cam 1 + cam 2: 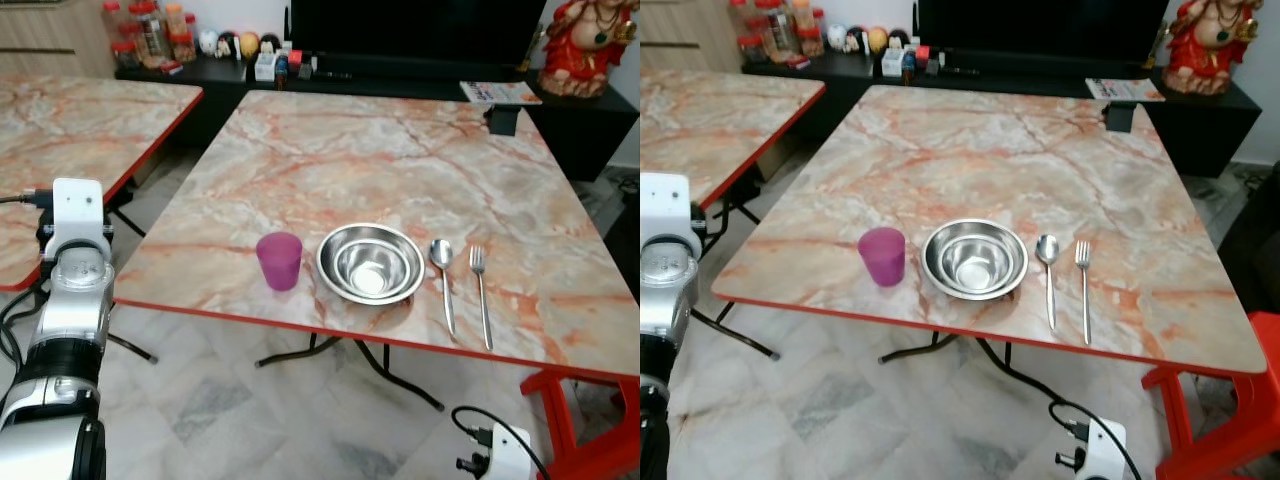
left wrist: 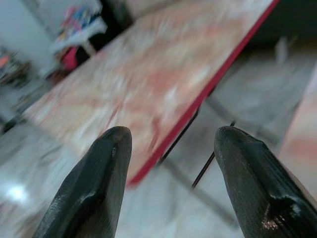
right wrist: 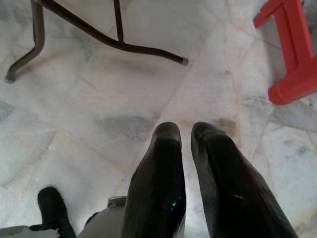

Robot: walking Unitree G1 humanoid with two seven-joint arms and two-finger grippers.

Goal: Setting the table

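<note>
Although the place setting looks close to complete, the head views show how little margin it has: the purple cup (image 1: 279,260), steel bowl (image 1: 370,262), spoon (image 1: 443,275) and fork (image 1: 481,288) stand in a row in the lower middle of the frame, just behind the red front edge of the marble table (image 1: 380,150). The fork's handle ends nearest that edge. A careless reach or a bump of the body against the tabletop could, I judge, send cutlery to the floor. The left arm rises at the lower left of the frame, beside the table's corner, so a swing toward the centre might tip the cup first.

From the left wrist, the left gripper (image 2: 171,163) has its fingers spread wide and empty, aimed past the red edge of a second table (image 2: 148,74) that runs from upper right to lower left; the picture is blurred.

From the right wrist, the right gripper (image 3: 185,148) points down at the tiled floor (image 3: 99,99), fingers nearly together with nothing between them. A red stool (image 3: 292,54) sits at the upper right, close enough that a step that way risks a snag.
</note>
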